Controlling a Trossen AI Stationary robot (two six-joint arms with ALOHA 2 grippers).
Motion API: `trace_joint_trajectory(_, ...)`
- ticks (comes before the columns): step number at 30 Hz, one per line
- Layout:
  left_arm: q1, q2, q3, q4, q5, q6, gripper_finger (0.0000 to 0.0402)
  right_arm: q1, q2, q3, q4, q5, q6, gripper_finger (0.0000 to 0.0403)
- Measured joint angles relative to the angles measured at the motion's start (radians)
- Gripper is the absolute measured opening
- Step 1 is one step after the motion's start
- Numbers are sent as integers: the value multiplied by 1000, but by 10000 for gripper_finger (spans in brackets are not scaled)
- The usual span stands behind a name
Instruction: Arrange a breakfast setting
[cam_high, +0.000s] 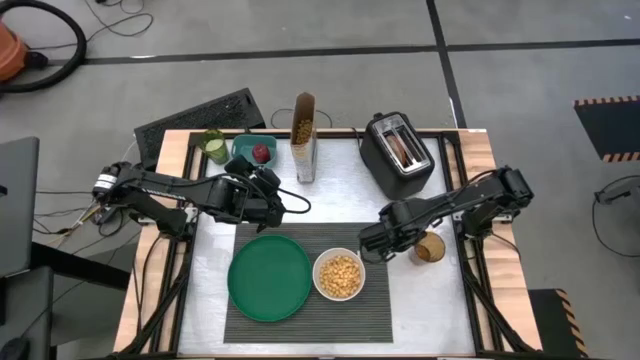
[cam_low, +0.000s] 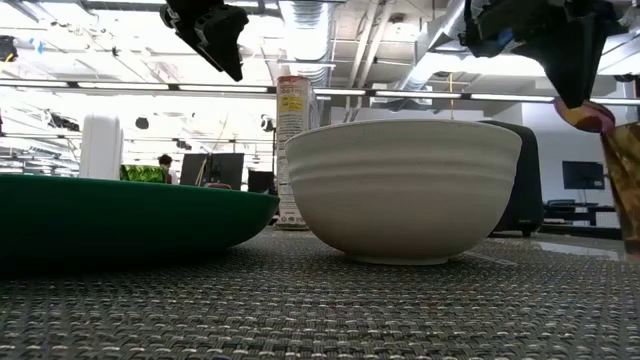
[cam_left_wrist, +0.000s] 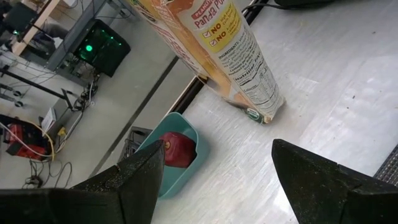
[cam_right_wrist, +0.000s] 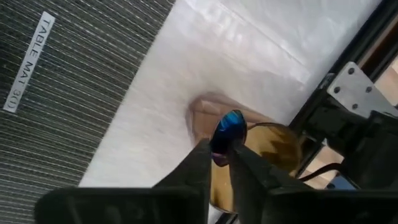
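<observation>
**Spoon pinched over the amber cup; apple waits in the teal container**

The right end effector (cam_right_wrist: 221, 163) is clenched on the small blue-and-pink spoon (cam_right_wrist: 227, 134), gripping it between its fingertips above an amber cup (cam_high: 430, 248) that stands on the tabletop (cam_high: 500, 300) just beside the right edge of the dark grey placemat (cam_high: 300, 330). In the low view the spoon's pink end shows below the right end effector, near the cup's rim.

On the placemat, the large green plate (cam_high: 268, 277) lies left and the white bowl (cam_high: 339, 275), filled with yellow cereal, sits just beside it on the right; whether the two touch is unclear.

The left end effector (cam_left_wrist: 211, 180) hangs released, fingers wide apart, above the tabletop between the plate and the back row. Ahead of it stands a tall cereal box (cam_high: 304, 135). Left of the box, the red apple (cam_high: 261, 153) rests inside the teal container (cam_high: 243, 149), with a green item (cam_high: 214, 146) beside it. The black toaster (cam_high: 398, 153) stands at the back right, well apart from the cup.
</observation>
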Motion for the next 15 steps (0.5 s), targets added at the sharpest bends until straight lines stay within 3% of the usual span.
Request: trace_joint_trajectory(15, 0, 0, 0, 0, -10, -2, 281, 6, -1, 1, 7, -14, -4, 57)
